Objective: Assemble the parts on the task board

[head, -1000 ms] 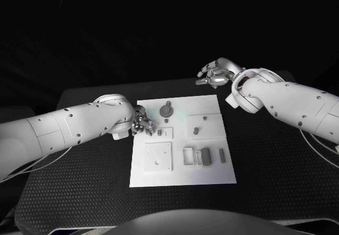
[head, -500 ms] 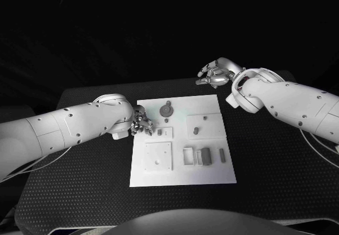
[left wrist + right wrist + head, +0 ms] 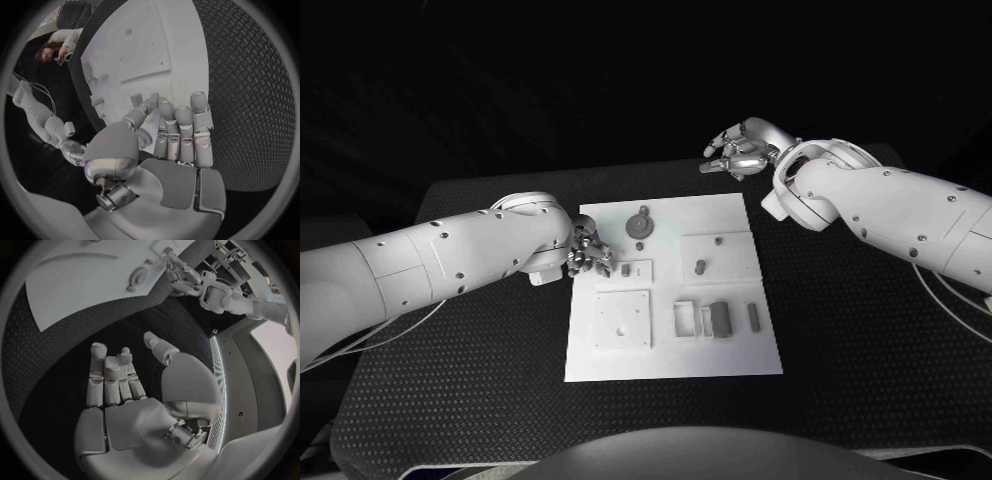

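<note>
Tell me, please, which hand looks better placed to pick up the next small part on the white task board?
Probably the left hand: it sits at the white task board's edge beside a small grey part. The right hand hangs beyond the board's far corner, holding nothing.

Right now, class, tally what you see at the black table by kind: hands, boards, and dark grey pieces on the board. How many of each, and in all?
Hands: 2 (left hand, right hand)
Task board: 1
Dark grey pieces plainly seen on it: 8
Total: 11
</note>
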